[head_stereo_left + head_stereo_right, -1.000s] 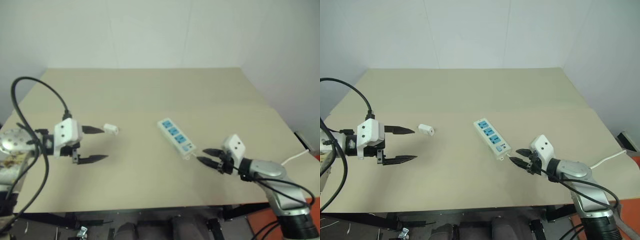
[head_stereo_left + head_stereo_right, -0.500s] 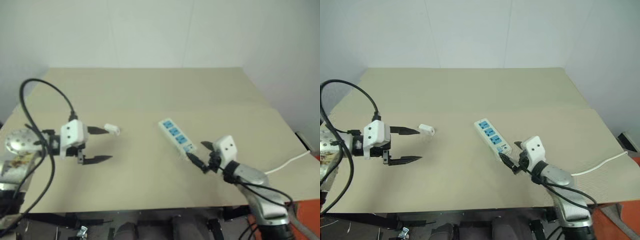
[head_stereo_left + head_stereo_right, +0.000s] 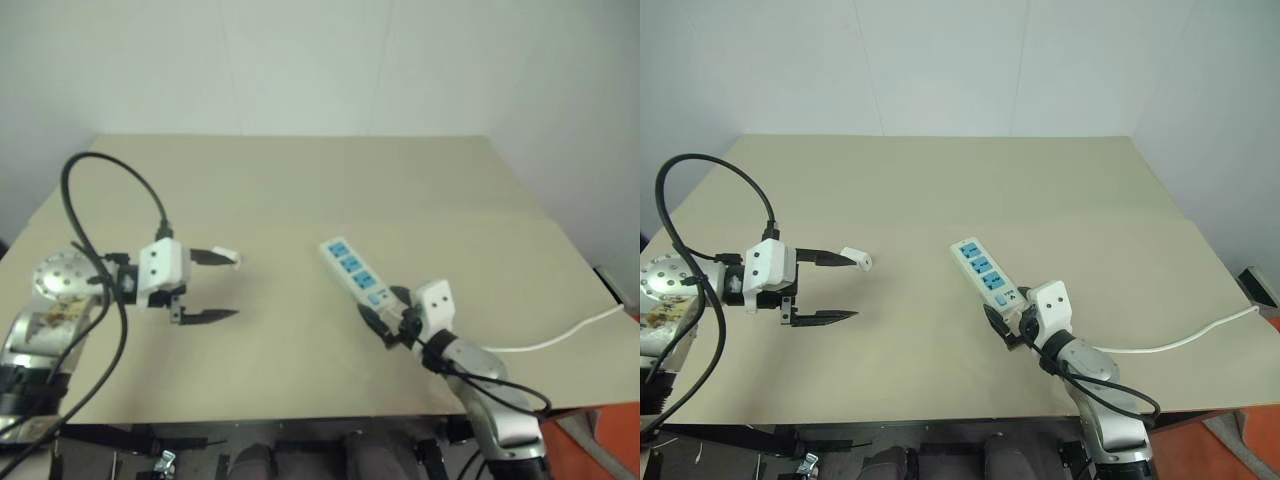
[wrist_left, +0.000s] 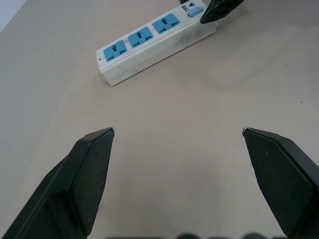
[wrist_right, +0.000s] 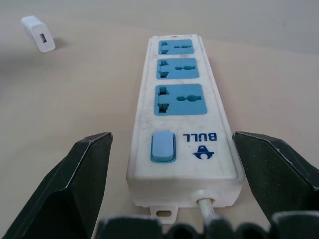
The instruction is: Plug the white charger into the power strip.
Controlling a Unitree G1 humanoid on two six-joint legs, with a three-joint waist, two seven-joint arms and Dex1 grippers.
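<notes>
a: looking at the wide beige flat table top (image 3: 940, 190) first. nothing plugged yet, all three blue sockets bare.

b: and the long flat white plastic power strip w/ blue socket faces (image 3: 986, 278)?

a: lies flat, mid-table, sockets up. long axis runs diagonal, far end toward the robot's left, switch + cord end nearest the right gripper (image 3: 1000, 326). thin white cord (image 3: 1185, 338) trails off to the right edge.

b: right jaws?

a: spread wide, either side of the cord end, not pinching it afaict.

b: left gripper (image 3: 842, 287)?

a: spread too, empty. far finger tip just beside the small white rectangular plastic charger (image 3: 856, 258), which sits on the table well left of the strip. can't tell where its prongs point.

b: so left to do?

a: prob grab charger, carry over, push in.
</notes>
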